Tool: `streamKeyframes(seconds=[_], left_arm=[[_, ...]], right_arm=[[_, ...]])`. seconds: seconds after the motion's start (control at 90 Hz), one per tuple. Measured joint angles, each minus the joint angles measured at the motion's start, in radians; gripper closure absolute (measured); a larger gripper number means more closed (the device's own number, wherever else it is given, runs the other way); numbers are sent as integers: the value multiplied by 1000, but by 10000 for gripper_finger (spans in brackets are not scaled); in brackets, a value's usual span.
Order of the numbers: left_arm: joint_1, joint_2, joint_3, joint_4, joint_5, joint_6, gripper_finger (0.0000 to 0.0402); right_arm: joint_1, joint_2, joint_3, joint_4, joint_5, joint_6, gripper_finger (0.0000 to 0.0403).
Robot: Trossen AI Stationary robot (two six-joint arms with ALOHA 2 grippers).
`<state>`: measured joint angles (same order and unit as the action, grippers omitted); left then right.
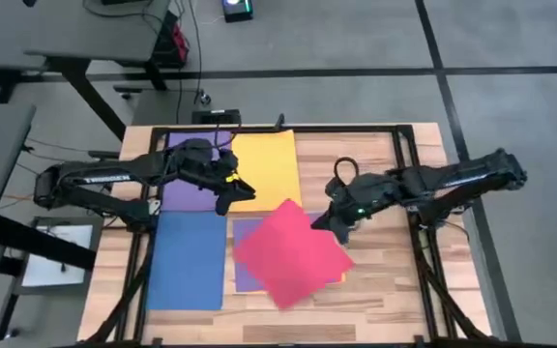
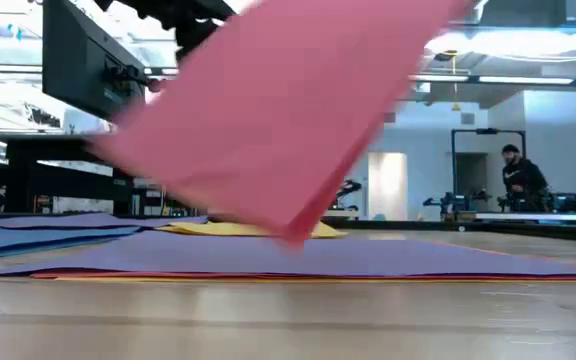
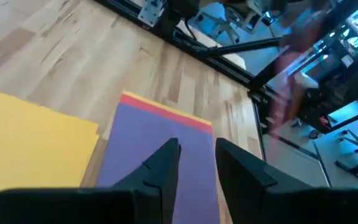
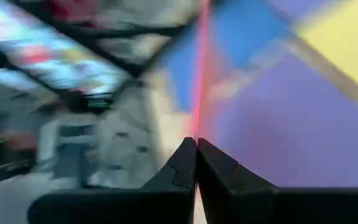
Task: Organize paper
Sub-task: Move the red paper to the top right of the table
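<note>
Right now the right gripper [image 1: 339, 227] has the red sheet [image 1: 291, 251] pinched partway along one edge, its fingers closed flat on the paper's edge in its own wrist view. That sheet hangs tilted in the air over the middle of the table [image 1: 385, 290], rotated so its corners point at the table's edges rather than lining up with them. It trails away from the gripper toward the front edge, and in the low view it is lifted clear of the pile beneath.

Under it lies a purple sheet [image 2: 298, 255] with what looks like an orange one [image 2: 98, 276] showing as a thin strip below, though that strip is too slim to be sure of. A blue sheet [image 1: 188, 259] lies flat near the front left corner, a yellow sheet [image 1: 267, 169] at the back middle, and another purple sheet [image 1: 191, 184] beside it on the left.

The right arm reaches in from the right edge, stretched low and nearly level, wrist turned toward the centre. It is plainly the nearer arm to the red sheet. The left gripper [image 1: 232, 188] hovers over the seam between yellow and purple at the back, fingers parted a little, holding nothing.
</note>
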<state>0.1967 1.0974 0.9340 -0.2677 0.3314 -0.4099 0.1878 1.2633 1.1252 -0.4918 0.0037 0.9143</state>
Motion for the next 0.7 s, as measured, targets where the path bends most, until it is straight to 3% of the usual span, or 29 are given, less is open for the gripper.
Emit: streamKeyframes(seconds=[0.144, 0.411, 0.556, 0.7], left_arm=[[-22, -18, 0, -114, -37, -42, 311], [-107, 77, -36, -159, -104, -94, 311], [-157, 150, -40, -160, -157, -131, 311], [-240, 263, -40, -163, -162, -156, 311]], right_arm=[[-18, 1, -181, 23, 69, 218, 403], [-87, 1, -451, 198, 33, 408, 395], [-136, 1, -525, 251, -17, 397, 341], [-183, -4, -524, 257, -91, 243, 266]])
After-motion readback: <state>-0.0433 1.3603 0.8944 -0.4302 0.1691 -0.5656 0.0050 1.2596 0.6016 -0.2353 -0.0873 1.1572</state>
